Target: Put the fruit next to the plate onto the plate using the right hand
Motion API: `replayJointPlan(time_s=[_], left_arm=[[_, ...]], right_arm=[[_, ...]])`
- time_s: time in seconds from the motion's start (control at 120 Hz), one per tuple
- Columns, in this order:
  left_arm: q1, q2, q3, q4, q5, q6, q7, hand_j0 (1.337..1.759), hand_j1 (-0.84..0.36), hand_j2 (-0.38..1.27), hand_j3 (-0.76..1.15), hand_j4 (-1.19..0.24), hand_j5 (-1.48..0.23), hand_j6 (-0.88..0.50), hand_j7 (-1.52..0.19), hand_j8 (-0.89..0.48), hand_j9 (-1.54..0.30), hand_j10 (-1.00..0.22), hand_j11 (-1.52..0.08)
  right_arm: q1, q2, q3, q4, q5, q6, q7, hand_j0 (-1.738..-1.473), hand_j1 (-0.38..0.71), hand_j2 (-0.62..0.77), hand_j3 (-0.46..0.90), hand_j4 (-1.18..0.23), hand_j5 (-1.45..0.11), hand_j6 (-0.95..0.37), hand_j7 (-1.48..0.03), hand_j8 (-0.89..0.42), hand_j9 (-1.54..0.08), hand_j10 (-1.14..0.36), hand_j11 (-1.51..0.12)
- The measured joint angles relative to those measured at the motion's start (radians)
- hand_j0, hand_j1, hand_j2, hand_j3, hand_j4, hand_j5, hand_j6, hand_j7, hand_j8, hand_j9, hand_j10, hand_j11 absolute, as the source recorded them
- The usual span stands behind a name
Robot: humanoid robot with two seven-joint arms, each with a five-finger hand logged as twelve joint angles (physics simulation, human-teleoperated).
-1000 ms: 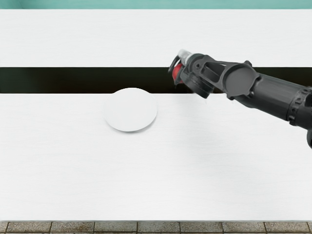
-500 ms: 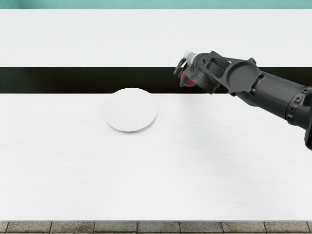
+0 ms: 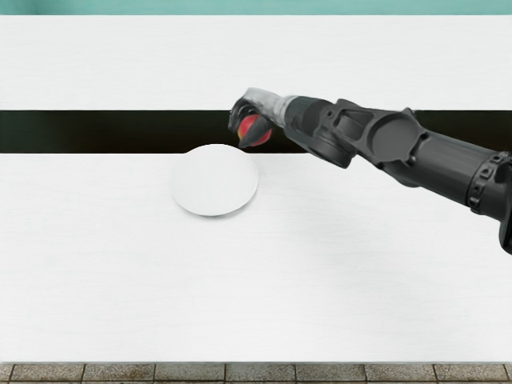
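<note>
A white round plate lies flat on the white table, left of centre. My right hand reaches in from the right edge on a dark arm and is shut on a small red fruit. The fruit hangs in the air just above and to the right of the plate's far right rim, apart from the plate. Dark fingers curl around the fruit and hide part of it. No left arm shows.
A dark gap runs across the table behind the plate, with a second white surface beyond it. The table's front edge borders a tiled floor.
My right hand has swung left with the red fruit in it, from well right of the plate to just beside its far right rim. The plate stayed put.
</note>
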State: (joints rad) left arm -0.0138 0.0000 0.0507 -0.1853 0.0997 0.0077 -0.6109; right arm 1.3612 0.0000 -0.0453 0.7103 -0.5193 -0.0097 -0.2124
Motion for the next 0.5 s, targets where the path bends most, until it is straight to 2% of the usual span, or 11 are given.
replayJointPlan(time_s=[0.25, 0.5], left_arm=[[0.0, 0.0, 0.0, 0.0, 0.0, 0.0, 0.0, 1.658, 0.34, 0.0, 0.0, -0.01, -0.01, -0.01, -0.01, -0.01, -0.01, -0.01, -0.01], [0.0, 0.0, 0.0, 0.0, 0.0, 0.0, 0.0, 1.658, 0.34, 0.0, 0.0, -0.01, -0.01, -0.01, -0.01, -0.01, -0.01, -0.01, -0.01]], right_arm=[[-0.012, 0.0, 0.0, 0.106, 0.001, 0.011, 0.101, -1.633, 0.28, 0.01, 0.0, -0.88, -1.11, -0.65, -1.13, -0.29, -1.16, -0.38, -1.17], [-0.024, 0.0, -0.001, 0.131, 0.0, 0.026, 0.153, -1.634, 0.29, 0.02, 0.0, -0.89, -1.1, -0.63, -1.13, -0.29, -1.15, -0.38, -1.17]])
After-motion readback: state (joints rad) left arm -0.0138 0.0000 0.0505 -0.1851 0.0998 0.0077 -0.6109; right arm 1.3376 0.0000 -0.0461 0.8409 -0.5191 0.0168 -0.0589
